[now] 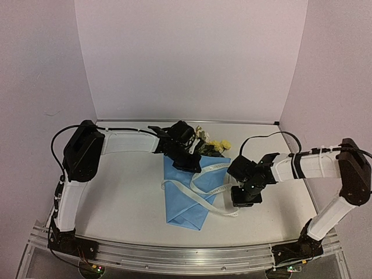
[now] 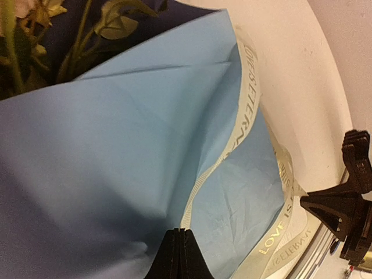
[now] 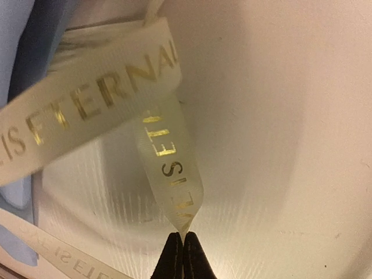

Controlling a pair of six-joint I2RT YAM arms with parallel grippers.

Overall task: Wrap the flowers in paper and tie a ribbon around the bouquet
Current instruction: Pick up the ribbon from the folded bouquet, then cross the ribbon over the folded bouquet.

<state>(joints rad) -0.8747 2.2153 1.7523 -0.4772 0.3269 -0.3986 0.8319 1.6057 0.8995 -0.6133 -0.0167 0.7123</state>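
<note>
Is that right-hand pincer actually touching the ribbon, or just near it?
Touching. In the right wrist view, the right pincer is shut on a strand of the ribbon, which runs straight into its closed tips.

Matt paper [image 2: 116, 145], woven ribbon [image 3: 168, 168], smooth table [image 3: 290, 116].
The paper is seen as a thin, matt, light-blue sheet, softly creased. The ribbon is shown as finely ribbed off-white cloth with a faint sheen, lettered in shiny gold. The table is rendered smooth and white with a dull sheen; a brushed-metal rail [image 1: 186, 256] is fixed along its near edge.
</note>
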